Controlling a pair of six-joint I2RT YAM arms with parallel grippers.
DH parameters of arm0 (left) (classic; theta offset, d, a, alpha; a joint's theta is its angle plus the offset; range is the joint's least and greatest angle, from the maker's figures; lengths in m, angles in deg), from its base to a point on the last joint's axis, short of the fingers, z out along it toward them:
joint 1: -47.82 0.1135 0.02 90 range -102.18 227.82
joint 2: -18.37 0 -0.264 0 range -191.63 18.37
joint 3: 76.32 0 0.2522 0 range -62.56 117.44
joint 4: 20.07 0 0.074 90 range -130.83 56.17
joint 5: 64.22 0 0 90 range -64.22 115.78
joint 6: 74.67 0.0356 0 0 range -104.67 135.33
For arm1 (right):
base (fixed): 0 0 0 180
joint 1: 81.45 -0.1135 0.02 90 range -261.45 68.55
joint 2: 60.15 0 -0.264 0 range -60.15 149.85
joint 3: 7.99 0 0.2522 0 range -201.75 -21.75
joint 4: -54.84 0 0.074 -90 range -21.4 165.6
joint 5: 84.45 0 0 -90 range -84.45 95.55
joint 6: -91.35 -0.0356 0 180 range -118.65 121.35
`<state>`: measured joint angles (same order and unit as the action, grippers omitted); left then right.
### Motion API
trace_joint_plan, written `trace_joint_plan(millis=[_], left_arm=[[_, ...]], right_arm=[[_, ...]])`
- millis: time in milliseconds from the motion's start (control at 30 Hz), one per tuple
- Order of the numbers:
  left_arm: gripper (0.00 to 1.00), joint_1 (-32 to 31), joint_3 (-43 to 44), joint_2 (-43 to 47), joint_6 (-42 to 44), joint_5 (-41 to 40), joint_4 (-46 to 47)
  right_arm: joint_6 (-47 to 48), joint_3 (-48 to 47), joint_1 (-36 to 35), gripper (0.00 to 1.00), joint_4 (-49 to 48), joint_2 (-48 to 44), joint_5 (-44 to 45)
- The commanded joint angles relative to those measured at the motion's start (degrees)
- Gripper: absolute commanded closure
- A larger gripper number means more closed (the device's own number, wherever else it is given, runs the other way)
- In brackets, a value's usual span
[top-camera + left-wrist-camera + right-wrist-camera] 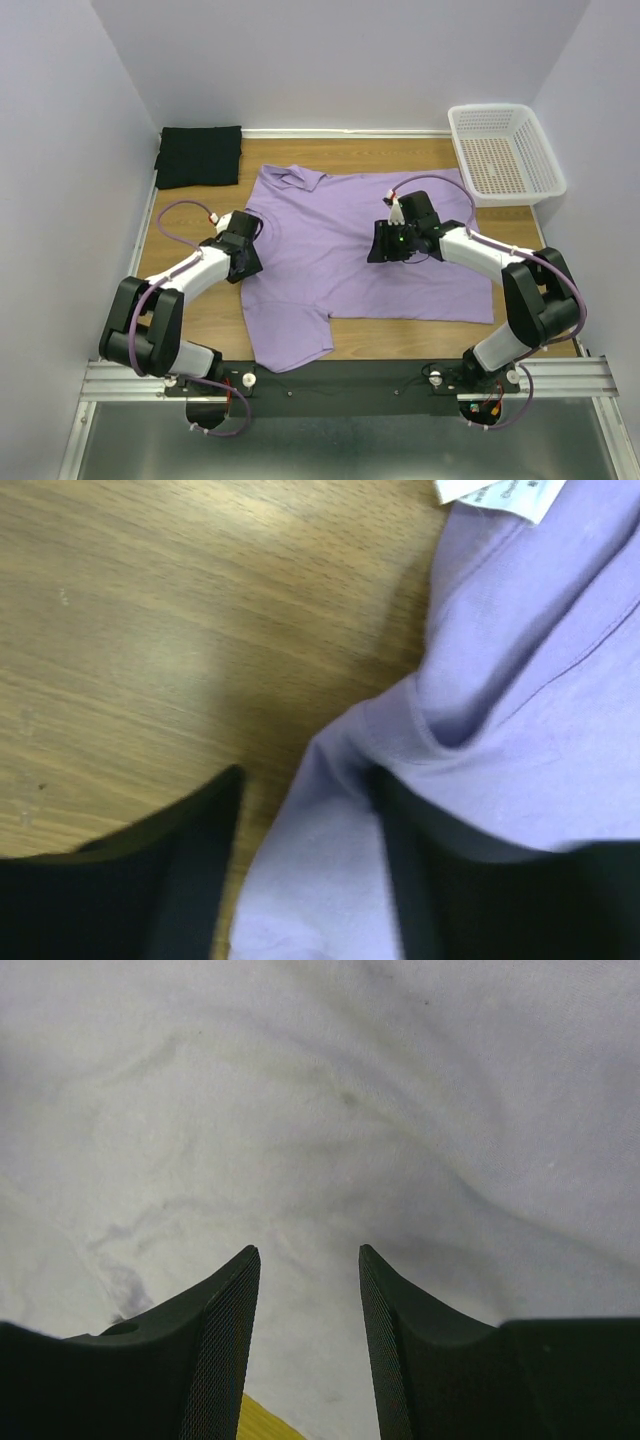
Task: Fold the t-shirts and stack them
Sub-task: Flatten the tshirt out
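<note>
Your wooden table [400,338] carries the black t-shirt [199,156] already folded at the far left, while the lavender t-shirt [340,250] lies spread flat in the middle, not yet folded or stacked. The left end effector [245,262] stands spread around its left edge, and the right end effector [385,245] is spread over its centre. The white tag [500,495] on the cloth is too blurred to read.

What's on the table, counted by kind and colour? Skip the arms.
Purple t-shirt: 1
Black t-shirt: 1
White basket: 1
Total: 3
</note>
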<state>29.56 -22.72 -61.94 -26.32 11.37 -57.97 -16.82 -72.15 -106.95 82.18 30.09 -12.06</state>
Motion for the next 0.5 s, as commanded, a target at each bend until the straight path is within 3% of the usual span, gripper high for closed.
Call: trace_joint_plan(millis=[0, 33, 67, 167, 300, 400, 433, 467], left_arm=[[0.55, -0.63, 0.86, -1.16, -0.54, 2.2, 0.33], [0.69, -0.81, 1.12, -0.9, -0.71, 1.85, -0.98], [0.75, -0.98, 1.91, 0.15, -1.32, 0.28, -1.87], [0.85, -2.39, 5.49, 3.13, -2.12, -4.73, -8.27], [0.81, -7.13, 11.83, 6.57, -6.24, -13.17, -19.43], [0.68, -9.6, 13.78, 7.8, -10.02, -16.69, -26.38], [0.56, -9.86, 13.43, 8.5, -10.99, -17.39, -28.05], [0.52, -9.86, 12.64, 8.77, -11.35, -17.75, -28.59]], right_arm=[[-0.37, 1.0, -0.17, 0.47, 1.71, -1.73, 1.61], [-0.46, 1.08, -0.08, 0.47, 1.8, -1.73, 1.7], [-0.46, 1.08, -0.08, 0.47, 1.8, -1.64, 1.78], [-0.37, 1.17, -0.17, 0.47, 1.71, -1.47, 1.78], [-0.02, 1.26, -0.08, 0.47, 1.88, -1.29, 2.4], [0.07, 1.09, -0.08, 0.47, 1.88, -0.85, 2.31], [0.07, 1.17, -0.17, 0.47, 1.8, -0.59, 2.23], [0.07, 1.09, -0.17, 0.47, 1.8, -0.5, 2.05]])
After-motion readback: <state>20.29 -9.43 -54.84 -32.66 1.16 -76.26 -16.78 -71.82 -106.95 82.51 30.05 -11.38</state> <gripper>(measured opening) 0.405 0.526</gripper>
